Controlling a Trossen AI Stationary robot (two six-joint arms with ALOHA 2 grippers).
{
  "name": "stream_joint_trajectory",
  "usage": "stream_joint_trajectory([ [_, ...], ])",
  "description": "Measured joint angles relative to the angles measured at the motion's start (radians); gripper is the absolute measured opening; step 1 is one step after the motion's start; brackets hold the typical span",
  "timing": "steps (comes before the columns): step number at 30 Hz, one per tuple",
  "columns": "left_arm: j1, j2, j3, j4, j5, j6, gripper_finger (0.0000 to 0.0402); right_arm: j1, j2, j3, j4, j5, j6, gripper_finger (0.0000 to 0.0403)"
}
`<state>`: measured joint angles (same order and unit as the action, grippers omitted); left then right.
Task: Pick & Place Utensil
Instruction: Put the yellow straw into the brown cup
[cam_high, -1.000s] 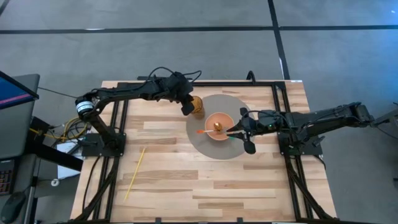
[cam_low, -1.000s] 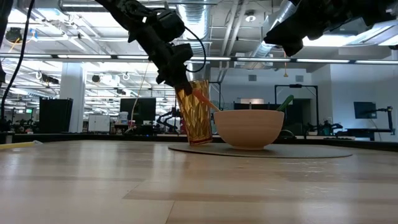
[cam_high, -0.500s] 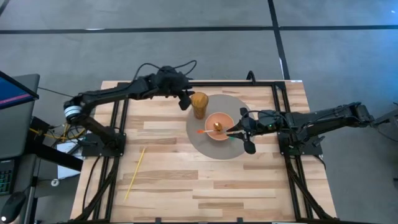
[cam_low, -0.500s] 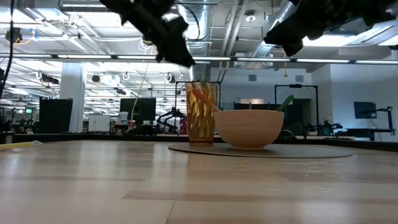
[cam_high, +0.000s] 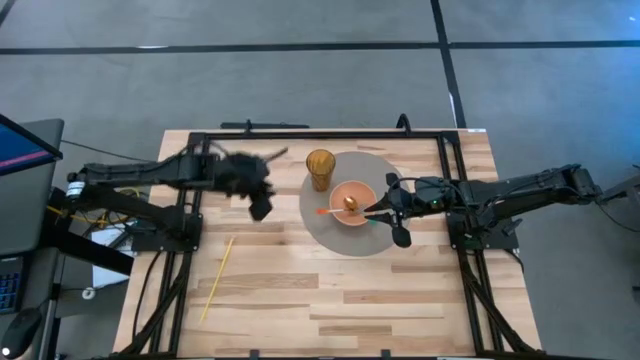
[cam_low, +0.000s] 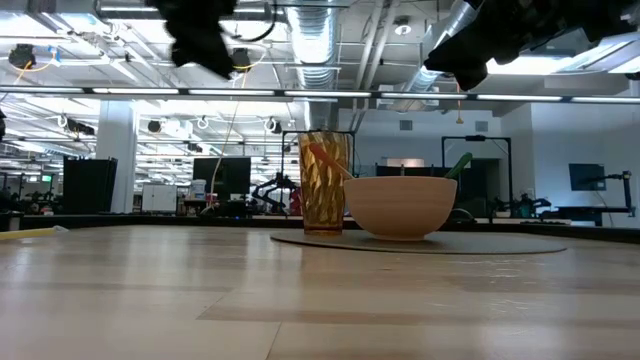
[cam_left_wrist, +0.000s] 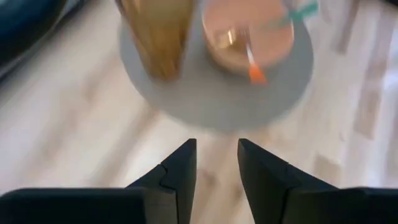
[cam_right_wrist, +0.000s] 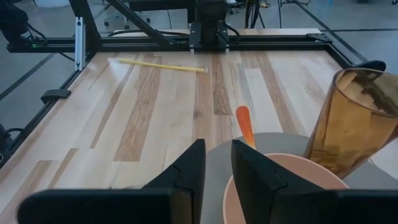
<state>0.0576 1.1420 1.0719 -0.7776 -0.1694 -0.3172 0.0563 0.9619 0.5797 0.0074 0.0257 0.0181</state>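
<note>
A salmon bowl (cam_high: 364, 192) stands on a round grey mat (cam_high: 340, 240). An orange-handled utensil (cam_high: 325, 211) leans in it, its handle (cam_right_wrist: 244, 124) over the rim on the left. A green-handled utensil (cam_high: 378, 222) leans over the bowl's right side. An amber ribbed cup (cam_high: 320, 168) stands upright on the mat's far left part. My left gripper (cam_high: 258, 207) hangs over bare wood left of the mat; its fingers (cam_left_wrist: 216, 158) show a narrow gap and hold nothing. My right gripper (cam_high: 374, 212) hovers at the bowl's right rim, its fingers (cam_right_wrist: 217, 152) slightly apart and empty.
A thin yellow stick (cam_high: 218, 275) lies on the wood near the table's left side. Black rails frame the tabletop along the left, right and far edges. Bare wood stretches across the near half of the table.
My left gripper has let go of the cup and pulled away up, then toward the table's left and near side. The cup, tilted in its hold a second ago, now stands upright and free on the mat. The right arm kept still.
</note>
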Motion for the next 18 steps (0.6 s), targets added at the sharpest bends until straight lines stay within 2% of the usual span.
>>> stream_joint_trajectory([
  [3, -0.092, -0.051, -0.095, -0.04, 0.001, -0.162, 0.0118, 0.0, 0.0, 0.0, 0.0, 0.0, 0.0, 0.0072],
  [6, -0.181, -0.096, -0.196, -0.053, 0.043, -0.284, 0.0118, 0.0, 0.0, 0.0, 0.0, 0.0, 0.0, 0.0072],
  [12, -0.338, -0.158, -0.399, -0.057, 0.105, -0.627, 0.0118, 0.0, 0.0, 0.0, 0.0, 0.0, 0.0, 0.0072],
  [18, -0.41, -0.158, -0.559, -0.053, 0.11, -0.794, 0.0118, 0.0, 0.0, 0.0, 0.0, 0.0, 0.0, 0.0072],
])
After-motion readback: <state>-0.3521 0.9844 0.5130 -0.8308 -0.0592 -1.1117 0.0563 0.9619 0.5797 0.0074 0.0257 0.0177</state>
